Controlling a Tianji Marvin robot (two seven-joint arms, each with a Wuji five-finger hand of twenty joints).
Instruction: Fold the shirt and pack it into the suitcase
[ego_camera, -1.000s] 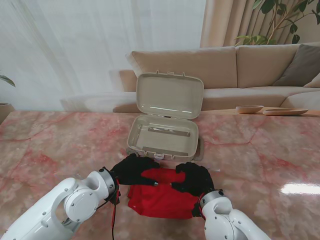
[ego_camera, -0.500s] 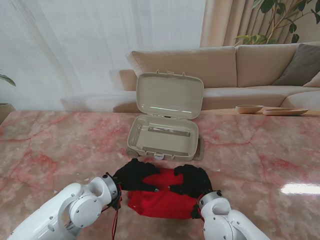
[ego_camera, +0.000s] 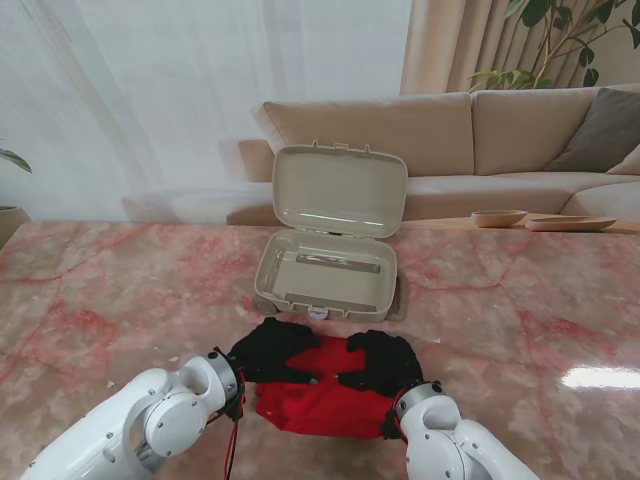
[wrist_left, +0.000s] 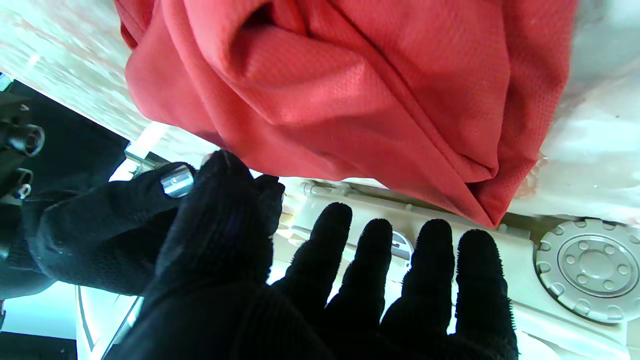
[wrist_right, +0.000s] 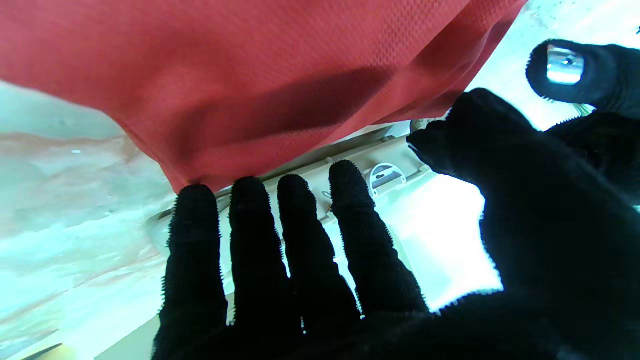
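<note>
Left hand lowered, right hand barely moved; left hand (ego_camera: 272, 350), right hand (ego_camera: 381, 361) held just above shirt (ego_camera: 322, 401).

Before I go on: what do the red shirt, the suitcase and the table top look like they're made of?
Shirt: a thin knit, likely synthetic mesh; a fine dotted weave shows up close and it folds softly, matte. Suitcase: hard beige plastic by its moulded shell and ribs, with a dull sheen. Table: pink-veined marble or a marble-look slab, polished, since it reflects window light.

left hand (ego_camera: 272, 350): fingers spread, palm down, lower centre | right hand (ego_camera: 382, 360): fingers spread, palm down, beside it
</note>
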